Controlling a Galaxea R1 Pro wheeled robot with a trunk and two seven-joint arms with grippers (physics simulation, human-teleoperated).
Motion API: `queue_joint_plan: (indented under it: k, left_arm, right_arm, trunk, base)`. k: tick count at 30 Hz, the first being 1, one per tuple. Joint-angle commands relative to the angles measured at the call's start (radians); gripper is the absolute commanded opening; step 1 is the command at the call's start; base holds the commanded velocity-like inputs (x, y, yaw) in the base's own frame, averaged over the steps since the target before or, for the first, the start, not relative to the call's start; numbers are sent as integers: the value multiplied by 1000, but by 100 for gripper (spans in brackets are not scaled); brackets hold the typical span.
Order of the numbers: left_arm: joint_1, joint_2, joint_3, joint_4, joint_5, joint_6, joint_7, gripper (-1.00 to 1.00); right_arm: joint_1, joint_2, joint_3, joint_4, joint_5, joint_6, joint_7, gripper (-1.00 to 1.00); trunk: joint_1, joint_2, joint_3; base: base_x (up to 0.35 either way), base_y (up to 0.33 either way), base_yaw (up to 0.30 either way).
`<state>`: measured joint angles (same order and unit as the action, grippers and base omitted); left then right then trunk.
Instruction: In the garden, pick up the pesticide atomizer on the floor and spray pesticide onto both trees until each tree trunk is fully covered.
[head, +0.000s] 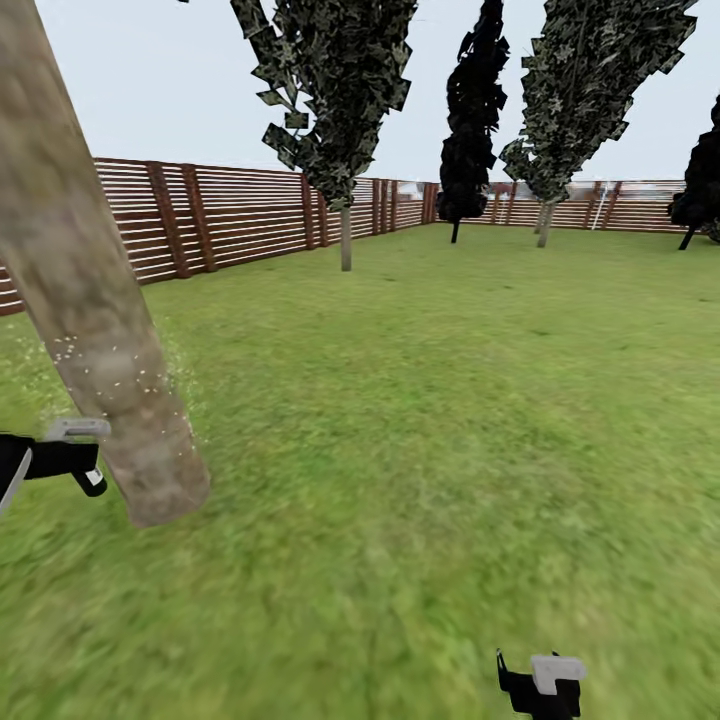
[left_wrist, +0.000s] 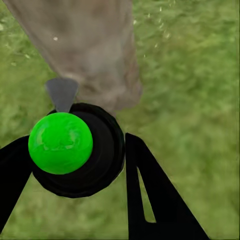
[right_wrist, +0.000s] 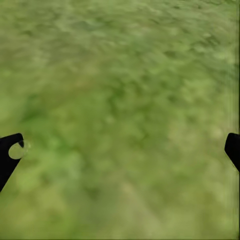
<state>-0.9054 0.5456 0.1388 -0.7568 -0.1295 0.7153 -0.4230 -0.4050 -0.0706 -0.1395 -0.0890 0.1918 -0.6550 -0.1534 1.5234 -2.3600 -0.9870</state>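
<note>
The thick, leaning grey-brown tree trunk (head: 95, 330) rises from the grass at the left, with white spray specks (head: 120, 375) dotting its lower part. My left gripper (head: 62, 458) is shut on the pesticide atomizer (left_wrist: 60, 142), a black body with a bright green ball top. Its grey nozzle (left_wrist: 62, 93) points at the trunk (left_wrist: 95, 45) from close by. Over bare grass my right gripper (right_wrist: 120, 150) is open and holds nothing; it sits low at the right (head: 540, 685). Two more trees with mottled green crowns stand far off, one (head: 345, 235) by the fence and one (head: 545, 225) further right.
A brown slat fence (head: 230, 215) rings the lawn (head: 450, 400). Near-black narrow trees (head: 468, 120) stand at the back, one more at the right edge (head: 700, 180). Open grass stretches ahead and to the right.
</note>
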Motion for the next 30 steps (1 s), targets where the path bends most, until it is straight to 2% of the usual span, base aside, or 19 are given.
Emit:
queue_joint_plan:
  k: [1, 2, 5, 7, 9, 11, 12, 17, 22, 26, 30]
  left_arm:
    - [12, 1, 0, 1, 4, -25, 30, -100]
    - [24, -2, -2, 2, 6, -35, 69, -100]
    - [23, -9, -2, -12, 12, -32, 92, -100]
    - [-17, -12, 0, -21, 16, -26, 94, -100]
    - [-51, -5, 4, -22, 14, -25, 94, -100]
    - [-48, 1, 36, -12, 7, -30, 93, -100]
    - [-44, 1, 38, -9, 6, -34, 93, -100]
    - [-11, -11, 38, -6, 13, -39, 96, -100]
    - [-9, -10, 39, 64, 5, -46, 98, -100]
    - [-9, -10, 38, 127, 5, -120, 99, -100]
    - [-9, -10, 38, 139, 5, -126, 99, -100]
  right_arm:
    - [0, 0, 0, 0, 0, 0, 0, 100]
    - [0, 0, 0, 0, 0, 0, 0, 100]
    - [0, 0, 0, 0, 0, 0, 0, 100]
    - [0, 0, 0, 0, 0, 0, 0, 100]
    - [0, 0, 0, 0, -1, 0, 0, 100]
    - [0, 0, 0, 0, -1, 0, 0, 100]
    - [0, 0, 0, 0, -1, 0, 0, 100]
    - [0, 1, 0, 0, -1, 0, 0, 100]
    - [0, 1, 0, 0, -1, 0, 0, 100]
    - [0, 1, 0, 0, 0, 0, 0, 100]
    - [0, 0, 0, 0, 0, 0, 0, 100]
  trunk:
    - [0, 0, 0]
    - [0, 0, 0]
    - [0, 0, 0]
    - [0, 0, 0]
    - [0, 0, 0]
    - [0, 0, 0]
    - [0, 0, 0]
    - [0, 0, 0]
    - [0, 0, 0]
    - [0, 0, 0]
    - [0, 0, 0]
  base:
    - [143, -157, 0]
    - [51, -54, 0]
    - [15, -16, 0]
    - [1, -1, 0]
    - [0, 0, 0]
    - [0, 0, 101]
    - [0, 0, 237]
    - [0, 0, 230]
    - [0, -45, 20]
    - [45, -249, 0]
    - [74, -270, 10]
